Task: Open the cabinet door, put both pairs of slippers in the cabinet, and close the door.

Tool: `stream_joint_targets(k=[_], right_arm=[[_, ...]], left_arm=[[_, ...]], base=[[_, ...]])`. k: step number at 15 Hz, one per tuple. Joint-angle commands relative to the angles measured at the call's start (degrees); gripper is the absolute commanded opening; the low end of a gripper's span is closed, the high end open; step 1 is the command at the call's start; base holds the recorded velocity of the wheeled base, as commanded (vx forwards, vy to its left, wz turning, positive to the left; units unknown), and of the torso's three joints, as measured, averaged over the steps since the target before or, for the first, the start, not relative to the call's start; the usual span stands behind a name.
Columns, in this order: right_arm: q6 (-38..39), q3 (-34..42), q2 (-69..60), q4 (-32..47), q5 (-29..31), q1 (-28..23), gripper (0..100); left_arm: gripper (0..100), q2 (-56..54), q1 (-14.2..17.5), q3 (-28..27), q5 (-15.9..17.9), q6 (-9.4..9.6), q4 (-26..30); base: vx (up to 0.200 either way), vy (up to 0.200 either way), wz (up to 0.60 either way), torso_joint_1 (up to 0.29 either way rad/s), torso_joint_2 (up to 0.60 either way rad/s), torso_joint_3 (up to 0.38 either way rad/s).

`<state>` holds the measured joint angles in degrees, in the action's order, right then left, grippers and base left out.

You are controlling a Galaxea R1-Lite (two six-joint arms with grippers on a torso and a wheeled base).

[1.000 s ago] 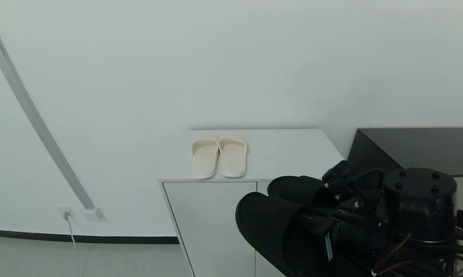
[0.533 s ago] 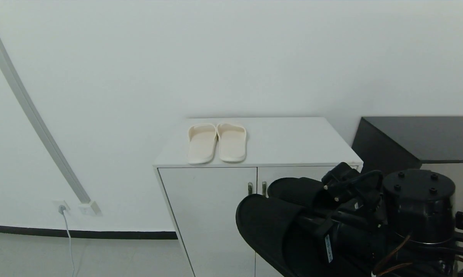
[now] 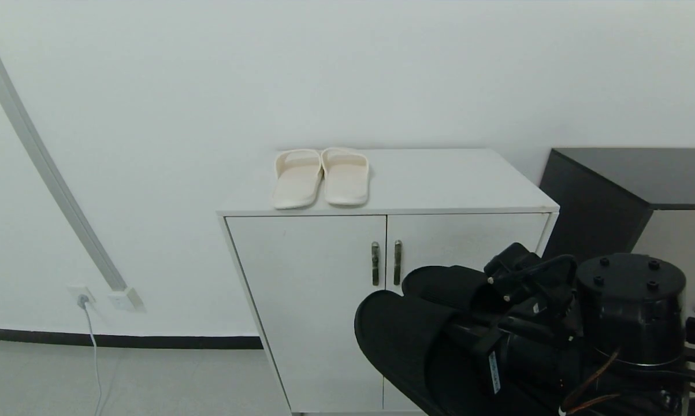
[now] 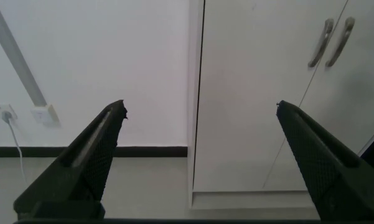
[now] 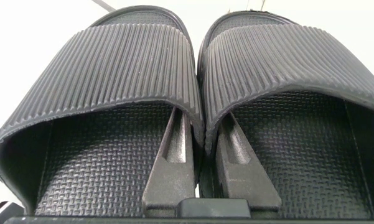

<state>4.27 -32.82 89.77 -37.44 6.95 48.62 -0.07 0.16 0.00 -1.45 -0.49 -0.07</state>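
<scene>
Black slippers (image 5: 143, 68) pinched together by right tool (image 5: 202, 121).

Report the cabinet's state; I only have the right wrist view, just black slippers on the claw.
Observer: Both cabinet doors are shut, handles side by side at the centre.
Operator: Check the top.
Observer: The cream slippers lie side by side on the cabinet top, toward its left end.
Operator: Give me the left claw.
Observer: The left claw is open and empty, facing the left door.
</scene>
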Motion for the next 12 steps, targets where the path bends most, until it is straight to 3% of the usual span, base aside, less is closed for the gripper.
stream_joint_targets(k=[1, 12], right_arm=[[-0.05, 0.12, 0.14, 0.0, -0.01, 0.08, 0], [-1.54, 1.0, 1.28, -0.09, -0.27, 0.25, 0]], left_arm=[[100, 0.07, 0.02, 0.0, -0.04, -0.04, -0.01], [100, 0.07, 0.02, 0.0, 0.13, -0.04, 0.07]], base=[[0.0, 0.0, 0.0, -0.178, 0.5, 0.315], [0.0, 0.0, 0.0, -0.136, 0.48, 0.335]])
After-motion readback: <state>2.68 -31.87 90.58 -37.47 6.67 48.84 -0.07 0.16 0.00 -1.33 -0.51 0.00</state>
